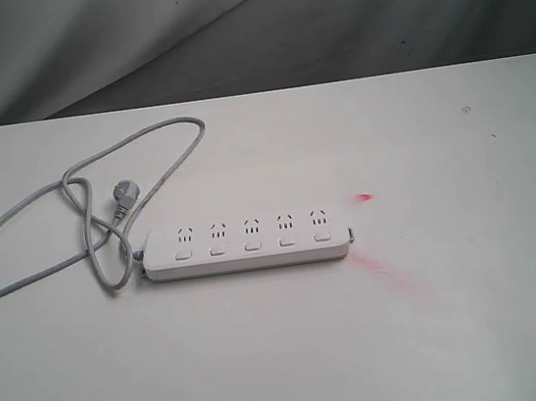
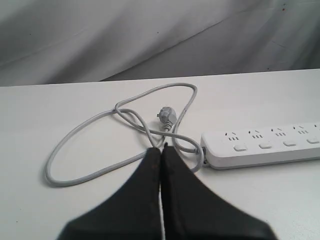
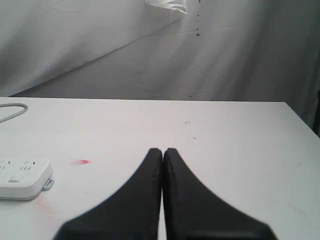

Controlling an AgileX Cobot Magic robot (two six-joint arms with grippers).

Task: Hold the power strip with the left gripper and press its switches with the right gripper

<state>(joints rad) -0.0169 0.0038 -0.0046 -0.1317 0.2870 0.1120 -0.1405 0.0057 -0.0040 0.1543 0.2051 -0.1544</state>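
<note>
The white power strip (image 1: 246,244) lies flat mid-table, its row of switches (image 1: 252,246) along the near side. Its grey cord (image 1: 80,200) loops off to the left and ends in a plug (image 1: 125,194). Neither arm shows in the exterior view. In the left wrist view my left gripper (image 2: 162,148) is shut and empty, its tips over the cord (image 2: 125,116), the power strip (image 2: 262,147) off to one side. In the right wrist view my right gripper (image 3: 163,150) is shut and empty above bare table, with the power strip's end (image 3: 25,179) at the frame edge.
The white table (image 1: 461,313) carries a small red mark (image 1: 364,197) and a pink smear (image 1: 391,273) just right of the strip. A grey cloth backdrop (image 1: 245,25) hangs behind the table's far edge.
</note>
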